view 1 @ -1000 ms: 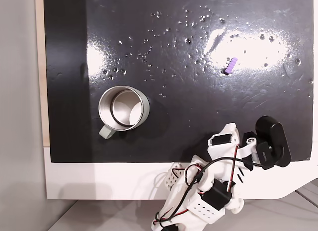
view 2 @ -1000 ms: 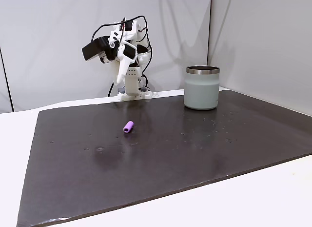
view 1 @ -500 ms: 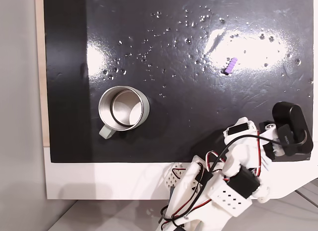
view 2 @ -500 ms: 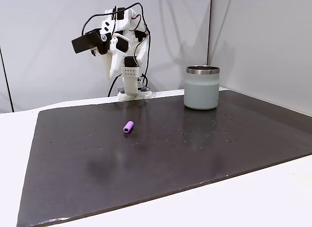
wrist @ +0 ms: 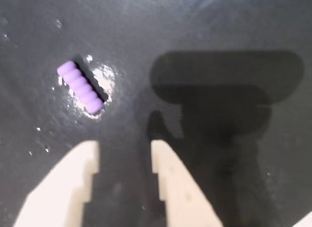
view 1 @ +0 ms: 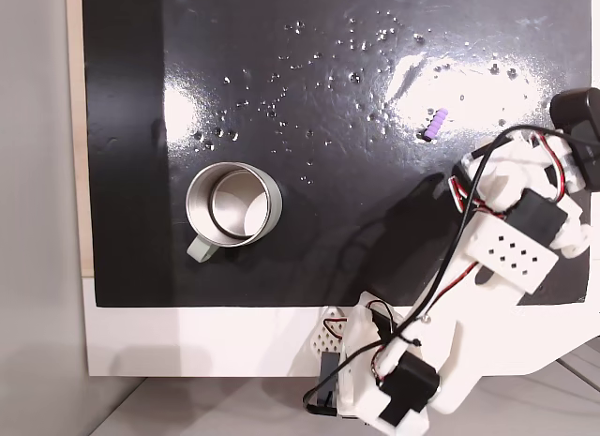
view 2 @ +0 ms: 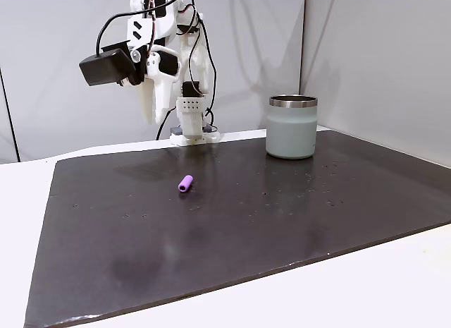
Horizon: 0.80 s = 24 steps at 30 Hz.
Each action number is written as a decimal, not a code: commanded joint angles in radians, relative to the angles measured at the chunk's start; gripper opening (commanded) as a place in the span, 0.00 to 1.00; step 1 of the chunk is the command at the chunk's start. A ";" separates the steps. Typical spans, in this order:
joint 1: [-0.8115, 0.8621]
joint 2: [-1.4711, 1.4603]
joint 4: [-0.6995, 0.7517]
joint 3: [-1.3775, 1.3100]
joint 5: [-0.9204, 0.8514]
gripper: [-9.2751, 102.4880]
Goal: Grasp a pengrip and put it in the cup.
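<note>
The small light-purple ribbed pengrip [wrist: 80, 87] looks soft, matt and rubbery. The round brushed-steel cup [view 1: 234, 207] has a shiny, mirror-like inner wall and a matt pale grey-green outside [view 2: 292, 132]. The black mat [view 1: 309, 98] is glossy, glaring under light. The smooth white plastic gripper [wrist: 124, 148] fingers look matt.

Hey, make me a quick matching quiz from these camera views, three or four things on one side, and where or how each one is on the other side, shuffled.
Things:
1. pengrip
2. cup
3. gripper
4. mat

States:
A. upright, nothing inside
B. dark, speckled with shiny dots
C. open, holding nothing
D. lying flat on its side

Pairs: 1-D, 2-A, 3-C, 4-B
</note>
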 commanded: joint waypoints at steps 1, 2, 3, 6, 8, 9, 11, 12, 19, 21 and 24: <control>-0.023 -0.107 -0.037 -0.150 0.018 0.25; -0.031 -0.140 -0.038 -0.175 0.020 0.27; -0.037 -0.172 -0.038 -0.198 0.020 0.28; -0.058 -0.258 -0.038 -0.247 0.017 0.32; -0.074 -0.311 -0.048 -0.272 0.012 0.33; -0.081 -0.336 -0.055 -0.281 0.008 0.33; -0.098 -0.387 -0.084 -0.288 -0.008 0.33; -0.106 -0.410 -0.101 -0.290 -0.015 0.33; -0.152 -0.528 -0.143 -0.313 -0.023 0.33; -0.167 -0.546 -0.144 -0.313 -0.021 0.32; -0.183 -0.549 -0.146 -0.279 -0.023 0.31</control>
